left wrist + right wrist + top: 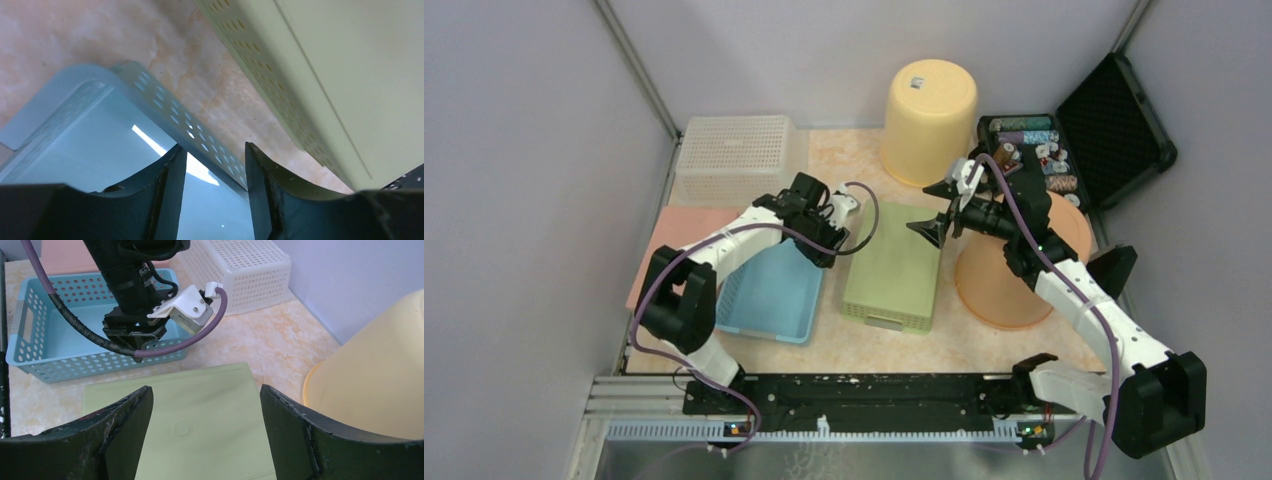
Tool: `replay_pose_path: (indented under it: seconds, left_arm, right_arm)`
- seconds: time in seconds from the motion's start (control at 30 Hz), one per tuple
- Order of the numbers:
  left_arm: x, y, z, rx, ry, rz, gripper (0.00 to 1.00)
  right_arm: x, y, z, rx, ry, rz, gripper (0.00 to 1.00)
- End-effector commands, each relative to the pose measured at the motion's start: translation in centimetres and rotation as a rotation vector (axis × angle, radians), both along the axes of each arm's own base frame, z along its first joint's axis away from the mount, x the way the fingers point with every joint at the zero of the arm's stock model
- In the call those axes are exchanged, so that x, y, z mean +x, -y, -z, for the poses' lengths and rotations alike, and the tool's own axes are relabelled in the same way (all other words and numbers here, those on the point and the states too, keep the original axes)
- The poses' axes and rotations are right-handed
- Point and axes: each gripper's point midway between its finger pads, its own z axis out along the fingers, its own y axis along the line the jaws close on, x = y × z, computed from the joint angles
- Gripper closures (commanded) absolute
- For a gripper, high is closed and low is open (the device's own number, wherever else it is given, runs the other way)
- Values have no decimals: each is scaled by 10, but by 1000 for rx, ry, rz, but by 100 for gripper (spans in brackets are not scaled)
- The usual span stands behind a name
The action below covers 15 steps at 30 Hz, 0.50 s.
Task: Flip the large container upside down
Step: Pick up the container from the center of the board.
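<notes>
A light blue perforated basket [769, 290] stands open side up at the left of the table; it also shows in the left wrist view [75, 145] and the right wrist view [60, 335]. My left gripper [822, 255] is open and straddles the basket's right wall, one finger inside and one outside [215, 155]. A green basket [892, 265] lies upside down beside it, its flat bottom up [210, 385]. My right gripper [927, 232] is open and empty, hovering over the green basket's far right end [205, 400].
A yellow bucket [929, 120] stands inverted at the back, an orange one [1014, 275] inverted under my right arm. A white basket [734, 155] sits at the back left, a pink board [679, 235] at the left, an open black case of spools [1034, 150] at the back right.
</notes>
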Motion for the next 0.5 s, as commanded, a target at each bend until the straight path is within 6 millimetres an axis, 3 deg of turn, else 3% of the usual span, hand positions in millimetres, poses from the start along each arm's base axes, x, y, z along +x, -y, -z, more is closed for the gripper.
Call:
replay_pose_path:
  seconds: [0.0, 0.47]
  left_arm:
    - [-5, 14, -8, -52, -69, 17, 50]
    - [-6, 18, -21, -71, -91, 15, 63]
  right_arm:
    - [-1, 1, -19, 16, 90, -8, 21]
    - [-3, 2, -20, 17, 100, -13, 21]
